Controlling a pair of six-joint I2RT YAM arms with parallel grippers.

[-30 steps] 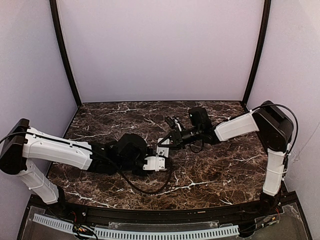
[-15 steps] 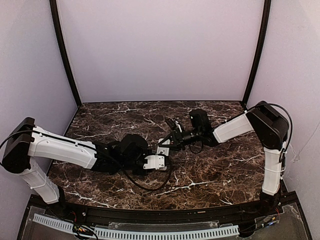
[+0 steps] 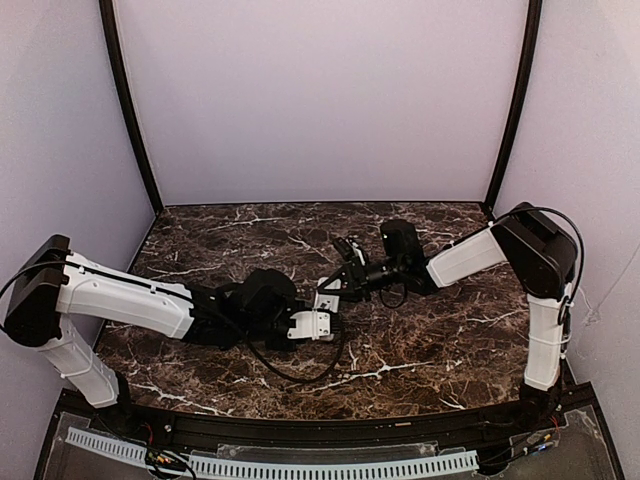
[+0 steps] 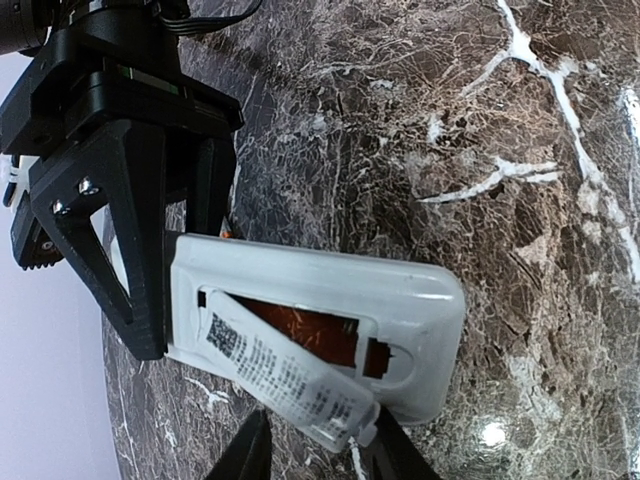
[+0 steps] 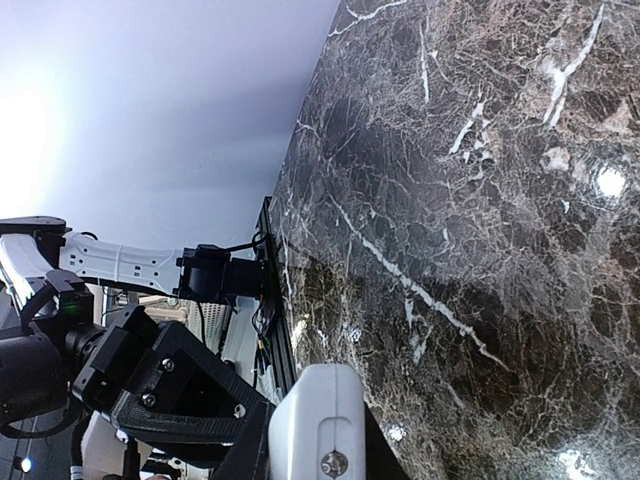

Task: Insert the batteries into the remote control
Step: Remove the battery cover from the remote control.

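Observation:
The white remote control (image 4: 330,280) lies back up just over the marble, its dark reddish recess (image 4: 300,325) partly exposed. My right gripper (image 4: 175,270) is shut on its left end; the same end shows between those fingers in the right wrist view (image 5: 318,415). A flat white battery cover (image 4: 285,380) with a printed label lies slanted across the recess. My left gripper (image 4: 318,452) straddles the cover's free end, one finger (image 4: 392,455) touching it; a firm clamp cannot be made out. From above, both grippers (image 3: 325,308) (image 3: 332,290) meet at the remote control (image 3: 325,297). No batteries are in view.
The dark marble table (image 3: 440,330) stretches around both arms. A black cable (image 3: 290,375) loops under the left wrist. Pale walls and black corner posts (image 3: 130,110) close in the back and sides.
The left gripper's jaws have narrowed around the cover's end. Both arms have shifted only slightly, and the right gripper still holds the remote.

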